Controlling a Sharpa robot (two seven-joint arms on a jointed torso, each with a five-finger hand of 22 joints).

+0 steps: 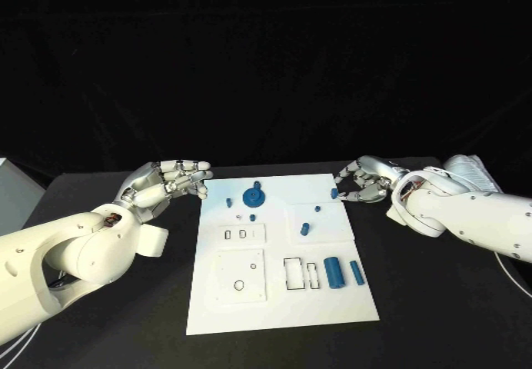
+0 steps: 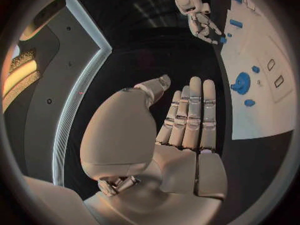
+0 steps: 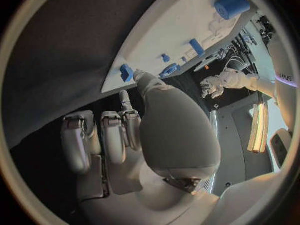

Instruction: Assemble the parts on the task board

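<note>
The white task board (image 1: 277,307) lies in the middle of the black table. On its far part are a blue gear (image 1: 254,196) and several small blue pieces; a blue cylinder (image 1: 334,272) and a thin blue bar (image 1: 357,272) lie near its right edge. My left hand (image 1: 172,181) hovers off the board's far left corner, fingers straight and together (image 2: 190,115), holding nothing. My right hand (image 1: 364,181) is at the far right corner, fingers half curled. Its thumb tip reaches a small blue piece (image 3: 127,72) at the board's edge (image 1: 334,193); no grip shows.
Rectangular slots (image 1: 294,273) and an oval hole (image 1: 240,285) are cut into the board's near part. A white box (image 1: 11,192) stands at the table's left edge. Bare black table lies on both sides of the board.
</note>
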